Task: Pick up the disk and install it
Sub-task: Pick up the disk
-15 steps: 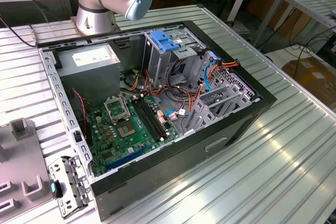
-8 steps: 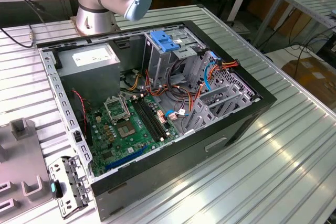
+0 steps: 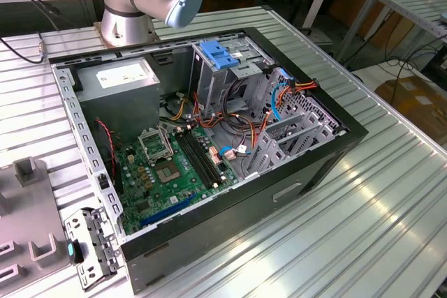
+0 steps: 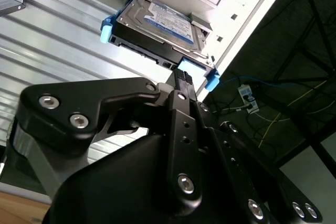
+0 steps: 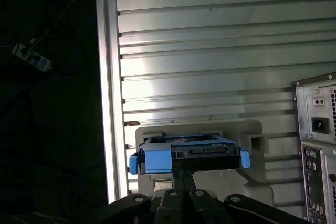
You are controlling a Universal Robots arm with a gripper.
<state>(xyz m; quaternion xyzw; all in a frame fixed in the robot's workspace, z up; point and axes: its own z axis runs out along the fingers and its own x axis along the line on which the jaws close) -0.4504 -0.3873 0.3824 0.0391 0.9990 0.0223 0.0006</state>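
Note:
The disk (image 4: 157, 24) is a flat silver drive with a white and blue label and blue side rails. It lies against a pale grey holder (image 5: 252, 145) on the ribbed metal table. In the first wrist view the disk (image 5: 189, 153) shows end-on, its blue rail caps at both ends. My gripper (image 4: 182, 77) is above the disk's near edge, between the two blue caps. In the first wrist view the gripper (image 5: 184, 174) shows just under the disk's middle. The closed fingertips are in view, clear of the disk.
An open computer case (image 3: 209, 242) stands in the middle of the table, with a green motherboard (image 3: 167, 165), a grey power supply (image 3: 122, 75) and a light-blue bracket (image 3: 220, 54) on its drive cage. The case's rear panel (image 5: 317, 145) is beside the holder. The table edge (image 5: 107, 103) runs close by.

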